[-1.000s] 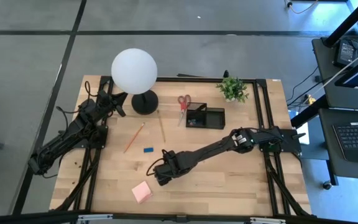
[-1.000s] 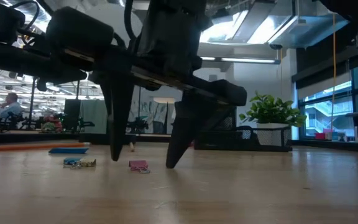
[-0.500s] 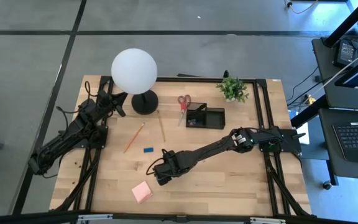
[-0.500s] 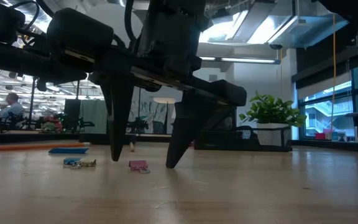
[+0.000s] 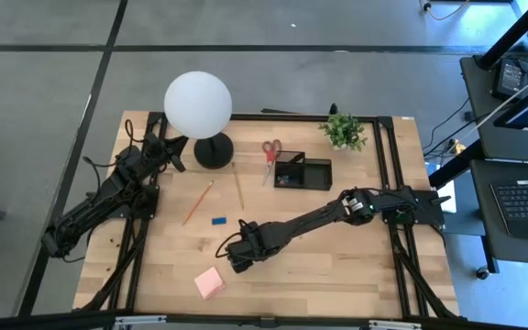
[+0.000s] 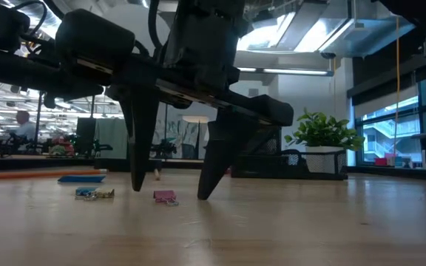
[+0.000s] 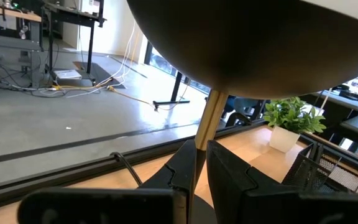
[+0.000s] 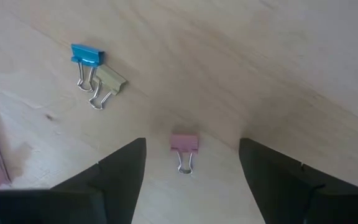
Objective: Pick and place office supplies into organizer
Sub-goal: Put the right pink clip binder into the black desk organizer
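Looks like it's at the grab step: right gripper is spread wide with nothing held, straddling a pink binder clip on the table's near-middle. Next it needs to drop a touch, pinch, then carry it to the organizer at the far side. Left gripper is parked nearly closed by the lamp.

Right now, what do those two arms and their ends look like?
Both arms are dark and jointed, with black cables near the bases. The right tool ends in two black, tapering fingers. The left tool has the same dark, blocky fingers.
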